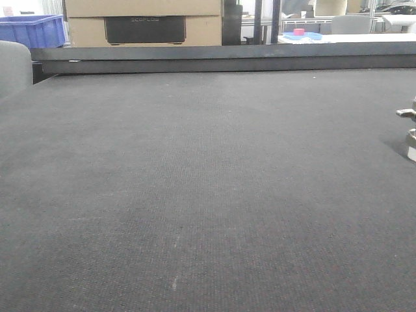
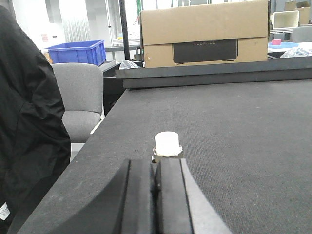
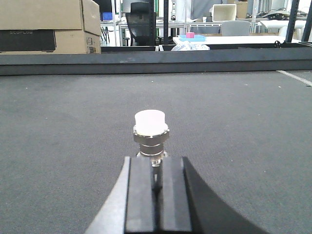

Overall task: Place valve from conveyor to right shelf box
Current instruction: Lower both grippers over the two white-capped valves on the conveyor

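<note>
A grey-silver valve with a white cap stands upright on the dark woven conveyor, right at the tips of my right gripper. That gripper's jaws stand shut, and its fingers hide the valve's lower part. The front view shows a valve cut off by the right edge, its lever pointing left. My left gripper is shut with nothing in it. A second white-capped fitting stands just past its tips, near the belt's left edge. The right shelf and its box are out of view.
A dark rail runs along the belt's far edge. Behind it stand a tan cardboard box and a blue crate. A grey chair and a black jacket are left of the belt.
</note>
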